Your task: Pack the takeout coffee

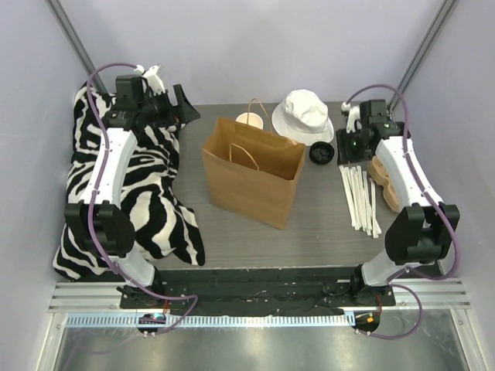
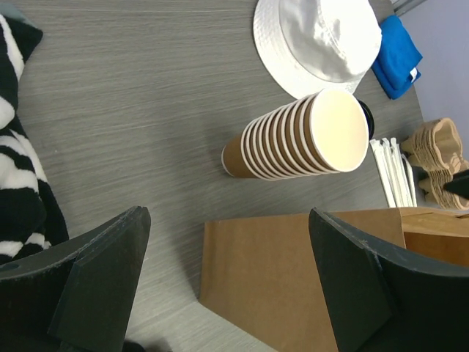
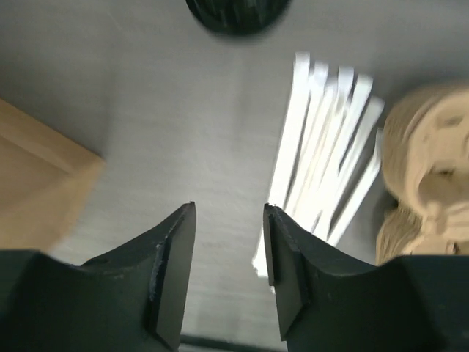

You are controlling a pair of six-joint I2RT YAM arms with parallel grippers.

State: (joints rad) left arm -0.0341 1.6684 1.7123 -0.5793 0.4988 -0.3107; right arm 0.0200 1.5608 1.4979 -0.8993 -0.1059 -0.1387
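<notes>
0 packed, I judge: takeout coffee (image 1: 321, 153) stands outside the paper bag (image 1: 255, 174); left gripper (image 2: 227, 246) gapes wide, right gripper (image 3: 229, 224) half-parted, both empty.

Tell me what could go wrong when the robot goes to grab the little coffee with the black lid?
1. The coffee sits right by the brim of the white hat, so the right gripper might snag the hat.
2. The wrapped straws lie just beside that gripper; a sideways reach could scatter them.
3. The paper bag stands alone with nothing holding it, so a bump while loading might tip it.
</notes>
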